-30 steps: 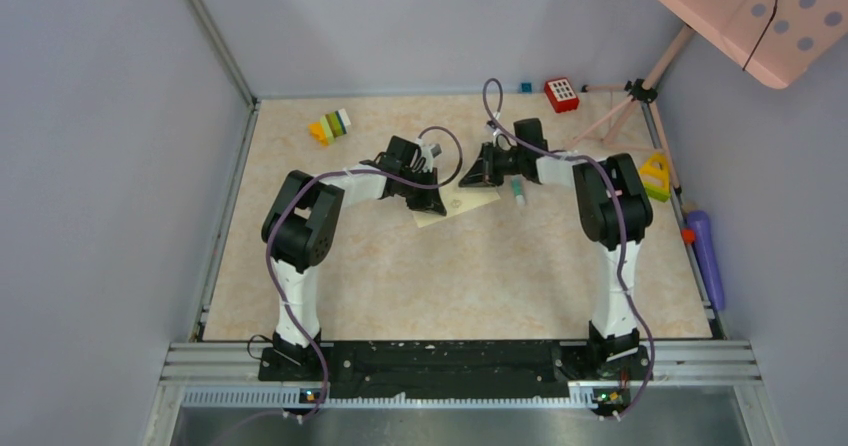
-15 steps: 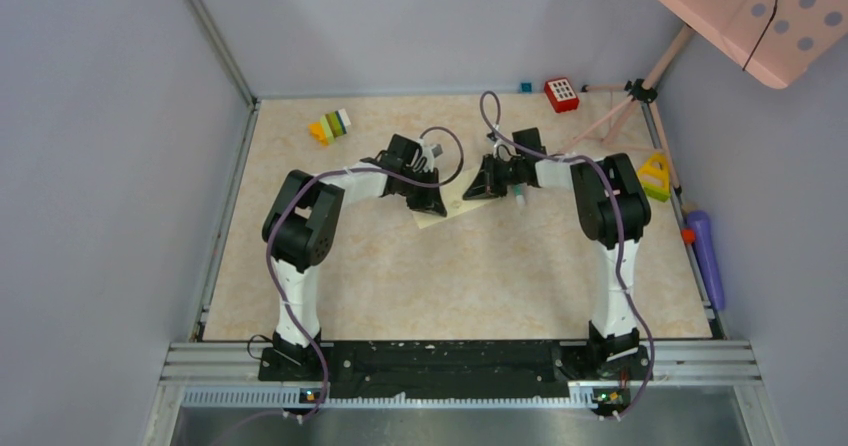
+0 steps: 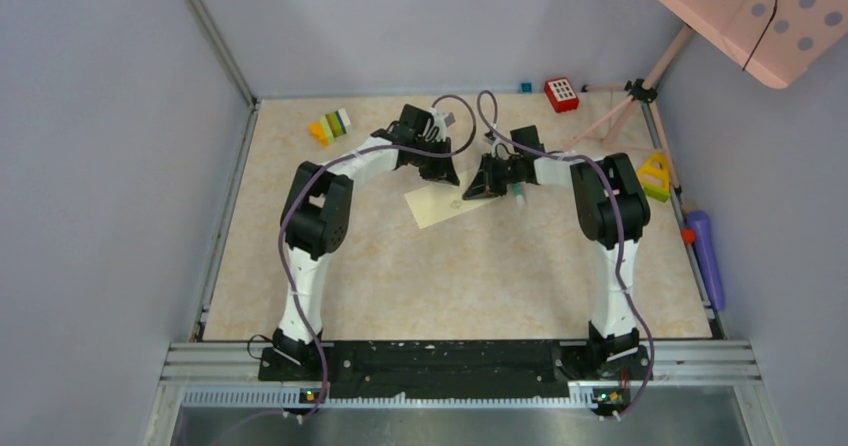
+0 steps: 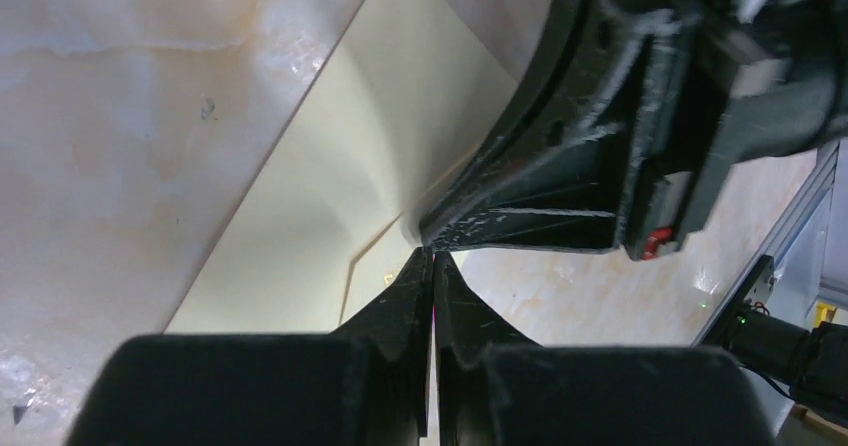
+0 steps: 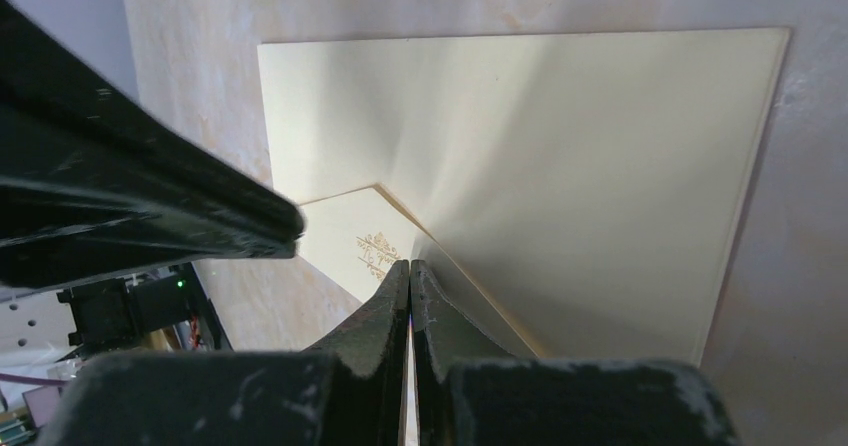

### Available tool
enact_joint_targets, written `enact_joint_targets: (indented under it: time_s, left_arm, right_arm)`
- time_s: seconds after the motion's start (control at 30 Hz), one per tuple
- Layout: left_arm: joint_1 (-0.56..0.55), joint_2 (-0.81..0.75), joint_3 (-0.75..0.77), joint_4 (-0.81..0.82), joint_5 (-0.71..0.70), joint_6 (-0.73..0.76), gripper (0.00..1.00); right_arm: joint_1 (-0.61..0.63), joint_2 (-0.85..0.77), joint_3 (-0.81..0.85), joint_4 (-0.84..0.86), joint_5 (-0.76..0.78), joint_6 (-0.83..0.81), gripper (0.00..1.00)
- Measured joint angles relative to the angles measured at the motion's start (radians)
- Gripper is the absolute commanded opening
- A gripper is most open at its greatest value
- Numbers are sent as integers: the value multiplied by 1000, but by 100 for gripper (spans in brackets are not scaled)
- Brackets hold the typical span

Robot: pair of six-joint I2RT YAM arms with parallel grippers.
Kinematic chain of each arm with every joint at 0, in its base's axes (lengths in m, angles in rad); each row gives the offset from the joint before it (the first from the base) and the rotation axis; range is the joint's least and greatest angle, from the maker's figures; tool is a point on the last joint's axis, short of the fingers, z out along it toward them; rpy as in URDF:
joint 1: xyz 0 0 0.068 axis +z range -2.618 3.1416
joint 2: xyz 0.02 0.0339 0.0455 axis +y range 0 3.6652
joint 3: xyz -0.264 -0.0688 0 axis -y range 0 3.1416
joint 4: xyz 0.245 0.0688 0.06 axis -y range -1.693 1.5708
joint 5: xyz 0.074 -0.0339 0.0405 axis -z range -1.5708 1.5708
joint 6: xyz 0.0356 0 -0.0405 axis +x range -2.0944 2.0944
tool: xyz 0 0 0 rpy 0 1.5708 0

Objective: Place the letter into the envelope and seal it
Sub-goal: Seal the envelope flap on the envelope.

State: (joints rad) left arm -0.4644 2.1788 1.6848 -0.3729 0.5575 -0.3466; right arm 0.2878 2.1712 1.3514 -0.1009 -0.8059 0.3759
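The pale yellow envelope (image 3: 436, 206) lies flat at mid-table with its pointed flap folded down over its face. In the right wrist view the envelope (image 5: 600, 156) shows a small gold mark (image 5: 377, 252) near the flap's tip. My right gripper (image 3: 479, 187) is shut, its tips (image 5: 408, 266) down at the flap's point. My left gripper (image 3: 447, 173) is shut too, its tips (image 4: 433, 256) at the envelope's (image 4: 330, 166) far edge, right beside the right gripper's fingers (image 4: 560, 216). No separate letter shows.
A green-capped stick (image 3: 518, 195) lies just right of the right gripper. Coloured blocks (image 3: 331, 126) sit far left, a red block (image 3: 562, 93) at the back, a yellow toy (image 3: 655, 176) and a purple object (image 3: 706, 251) at the right edge, by a tripod (image 3: 634, 93).
My left gripper has lifted off the envelope's left part and swung away and right, toward the right gripper. More of the envelope shows. The right gripper has barely moved.
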Motion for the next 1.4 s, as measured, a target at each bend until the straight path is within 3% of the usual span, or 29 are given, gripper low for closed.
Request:
enact_joint_targets:
  time_s: [0.23, 1.4]
  left_arm:
    - [0, 74, 1, -37, 0, 0, 0]
    - [45, 20, -119, 59, -43, -26, 0]
  right_arm:
    - [0, 0, 5, -11, 3, -9, 0]
    - [3, 0, 13, -26, 8, -35, 0]
